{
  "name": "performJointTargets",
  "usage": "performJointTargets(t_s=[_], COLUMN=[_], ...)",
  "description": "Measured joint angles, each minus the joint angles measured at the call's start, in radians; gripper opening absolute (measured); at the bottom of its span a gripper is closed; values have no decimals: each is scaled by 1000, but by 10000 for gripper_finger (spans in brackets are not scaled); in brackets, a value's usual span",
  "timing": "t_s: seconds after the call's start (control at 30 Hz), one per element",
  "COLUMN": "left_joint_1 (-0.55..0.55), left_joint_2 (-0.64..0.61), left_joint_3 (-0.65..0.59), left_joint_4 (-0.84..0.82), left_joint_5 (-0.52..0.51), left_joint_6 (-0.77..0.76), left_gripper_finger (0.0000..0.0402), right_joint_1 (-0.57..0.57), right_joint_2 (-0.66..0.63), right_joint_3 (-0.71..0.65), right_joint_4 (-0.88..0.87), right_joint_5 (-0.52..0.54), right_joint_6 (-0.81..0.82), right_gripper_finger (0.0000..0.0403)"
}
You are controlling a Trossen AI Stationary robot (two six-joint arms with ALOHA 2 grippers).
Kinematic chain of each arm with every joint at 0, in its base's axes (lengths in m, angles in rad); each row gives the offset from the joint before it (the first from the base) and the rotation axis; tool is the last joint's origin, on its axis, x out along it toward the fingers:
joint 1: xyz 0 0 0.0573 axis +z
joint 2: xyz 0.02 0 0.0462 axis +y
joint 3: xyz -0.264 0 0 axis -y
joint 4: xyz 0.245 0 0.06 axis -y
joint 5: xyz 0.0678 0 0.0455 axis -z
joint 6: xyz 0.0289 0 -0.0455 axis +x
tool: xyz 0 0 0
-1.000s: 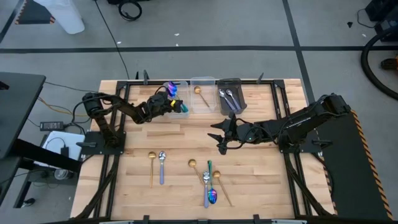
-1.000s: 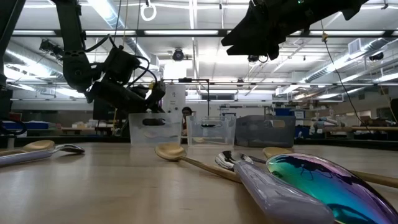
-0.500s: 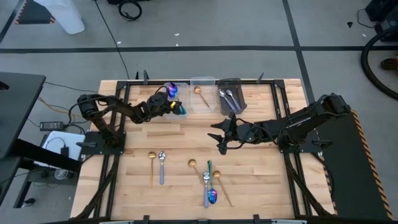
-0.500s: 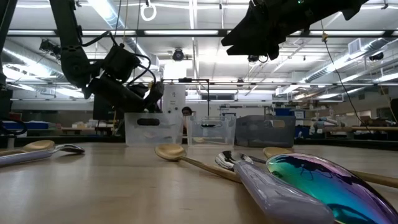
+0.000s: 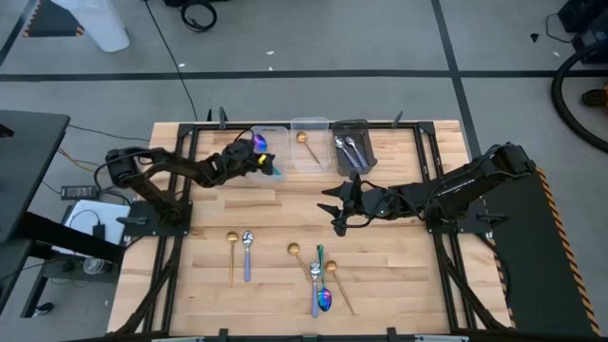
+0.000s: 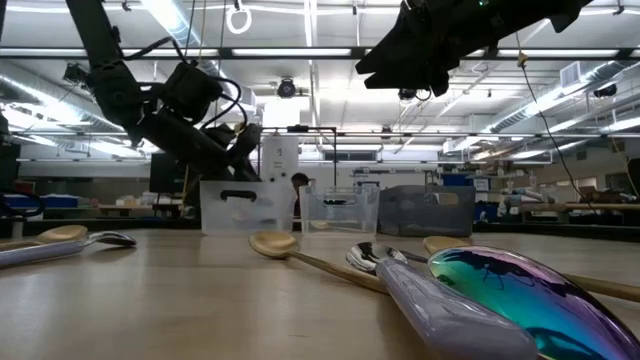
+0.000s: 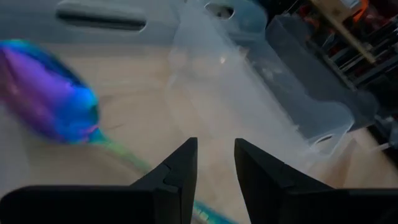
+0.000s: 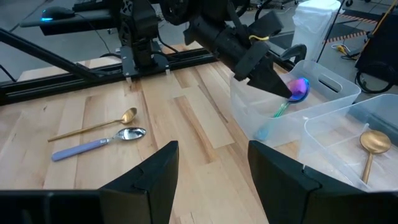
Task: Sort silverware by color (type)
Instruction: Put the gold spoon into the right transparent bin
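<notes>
Pale matt wood table (image 5: 399, 285), glossy iridescent metal spoon (image 6: 520, 285), clear plastic bin (image 8: 283, 102), shiny gold spoon (image 8: 93, 126)

The left arm reaches across the table's far left, its left gripper (image 5: 269, 161) tilted downward with fingers parted. The right arm stretches inward over the table's middle, its right gripper (image 5: 334, 203) hovering with fingers about half open.
</notes>
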Motion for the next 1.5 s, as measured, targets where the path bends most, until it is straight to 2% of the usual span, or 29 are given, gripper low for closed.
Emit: performJointTargets(t_s=[0.2, 0.47, 0.87, 1.3, 1.5], left_joint_1=[-14, -107, -316, -555, -660], left_joint_2=[-57, -158, -263, -293, -292], left_joint_3=[0, 0, 0, 0, 1], left_joint_4=[-49, -85, -96, -101, -145], left_joint_5=[-37, -177, -493, -543, -543], left_joint_6=[49, 189, 492, 772, 780], left_gripper_finger=[115, 115, 115, 114, 114], right_joint_1=[0, 0, 0, 0, 0], right_joint_2=[0, 0, 0, 0, 0], right_joint_3=[0, 0, 0, 0, 0], right_joint_4=[0, 0, -1, -2, -2], right_joint_5=[0, 1, 0, -34, -34], right_joint_6=[-1, 0, 10, 37, 53], right_gripper_finger=[203, 203, 203, 203, 203])
